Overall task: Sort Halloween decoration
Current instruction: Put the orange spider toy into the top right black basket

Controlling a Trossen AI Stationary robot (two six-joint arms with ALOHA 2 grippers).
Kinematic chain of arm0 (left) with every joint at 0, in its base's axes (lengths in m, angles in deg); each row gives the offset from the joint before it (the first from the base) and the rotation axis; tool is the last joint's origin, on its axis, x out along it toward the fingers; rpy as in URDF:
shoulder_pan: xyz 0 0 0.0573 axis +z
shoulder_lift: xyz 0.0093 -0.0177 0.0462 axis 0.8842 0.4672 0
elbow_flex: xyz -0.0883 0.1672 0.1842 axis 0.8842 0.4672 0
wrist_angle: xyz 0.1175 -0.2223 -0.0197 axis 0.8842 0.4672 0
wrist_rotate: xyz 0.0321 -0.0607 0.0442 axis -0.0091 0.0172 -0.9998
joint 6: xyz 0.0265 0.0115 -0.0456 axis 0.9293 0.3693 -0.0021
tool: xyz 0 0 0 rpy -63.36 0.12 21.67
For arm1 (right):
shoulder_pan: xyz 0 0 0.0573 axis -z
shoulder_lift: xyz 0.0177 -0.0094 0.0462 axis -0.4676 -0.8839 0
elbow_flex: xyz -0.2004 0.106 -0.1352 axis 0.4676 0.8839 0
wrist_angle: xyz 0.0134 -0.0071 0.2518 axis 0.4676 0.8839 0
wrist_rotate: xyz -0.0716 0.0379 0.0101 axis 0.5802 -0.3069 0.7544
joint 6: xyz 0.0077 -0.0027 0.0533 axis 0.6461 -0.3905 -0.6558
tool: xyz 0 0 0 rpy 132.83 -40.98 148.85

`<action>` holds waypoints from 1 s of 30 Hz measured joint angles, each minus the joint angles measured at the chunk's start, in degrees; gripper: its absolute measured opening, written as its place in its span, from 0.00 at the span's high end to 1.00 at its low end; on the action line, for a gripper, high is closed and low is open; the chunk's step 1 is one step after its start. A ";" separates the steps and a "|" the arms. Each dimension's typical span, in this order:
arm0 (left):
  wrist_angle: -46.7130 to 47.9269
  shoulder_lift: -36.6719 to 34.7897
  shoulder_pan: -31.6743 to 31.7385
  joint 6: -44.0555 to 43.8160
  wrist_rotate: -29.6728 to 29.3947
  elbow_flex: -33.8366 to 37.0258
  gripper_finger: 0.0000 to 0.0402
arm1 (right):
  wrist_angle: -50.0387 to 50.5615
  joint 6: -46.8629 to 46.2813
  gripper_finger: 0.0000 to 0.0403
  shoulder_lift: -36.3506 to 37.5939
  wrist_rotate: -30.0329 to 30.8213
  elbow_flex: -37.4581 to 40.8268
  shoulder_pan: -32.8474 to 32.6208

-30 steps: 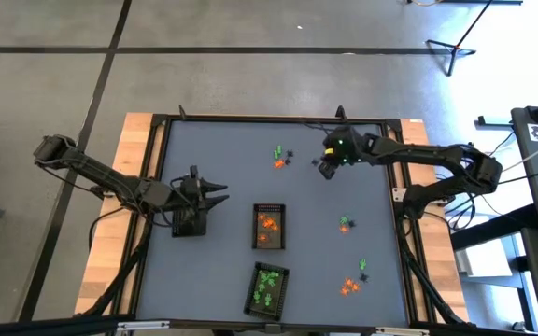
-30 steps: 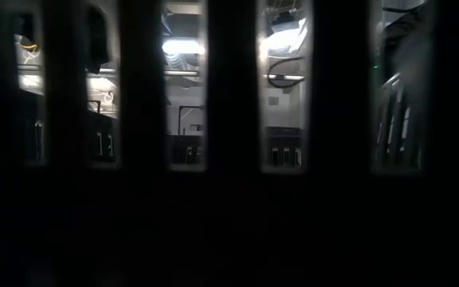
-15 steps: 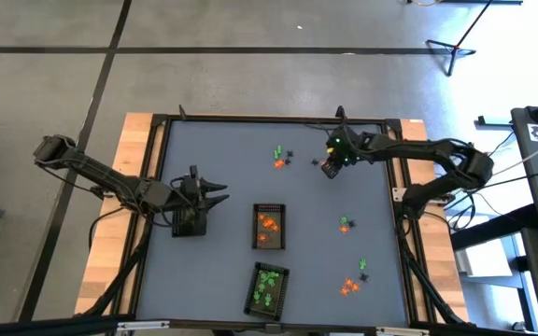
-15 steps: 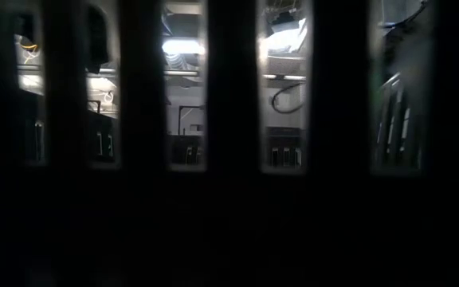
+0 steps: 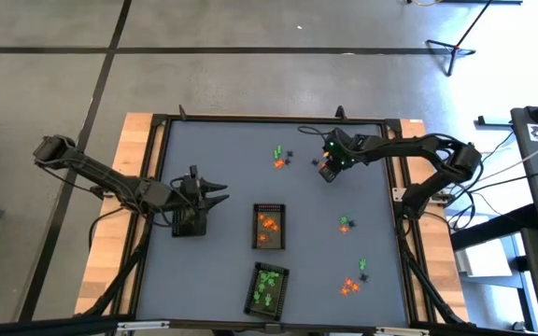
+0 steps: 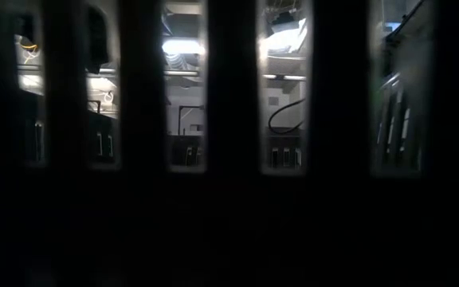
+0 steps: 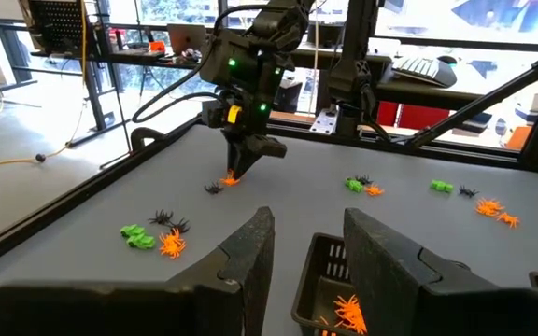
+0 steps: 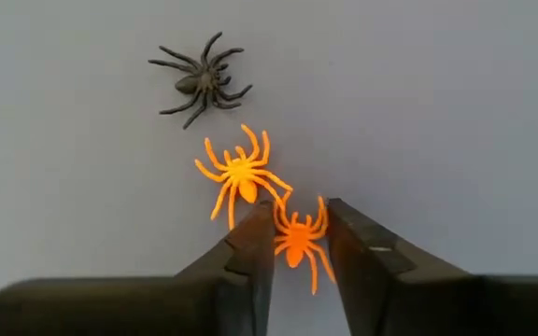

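While right gripper jaws narrowly flank an orange spider, body lengthwise between them

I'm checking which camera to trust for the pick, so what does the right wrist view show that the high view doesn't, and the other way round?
Only the right wrist view: the right gripper with its jaws on either side of an orange spider, a second orange spider touching it, and a black spider apart from them.

Only the high view: the orange-filled tray, the green-filled tray, the other scattered trinkets, and the left gripper waiting over a third tray.

Both: the right gripper low over the grey table.
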 joint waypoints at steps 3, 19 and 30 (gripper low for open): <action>0.04 -0.02 0.00 -0.21 0.00 0.00 0.69 | -0.01 0.09 0.83 -0.04 -0.33 -0.03 -0.02; 0.11 0.00 0.00 -0.45 0.04 0.00 0.69 | 0.32 -0.23 1.00 8.72 -7.96 0.34 -0.07; 0.09 0.00 -0.02 -1.24 0.04 0.00 0.69 | -12.90 -4.92 1.00 10.10 -16.61 0.23 -11.91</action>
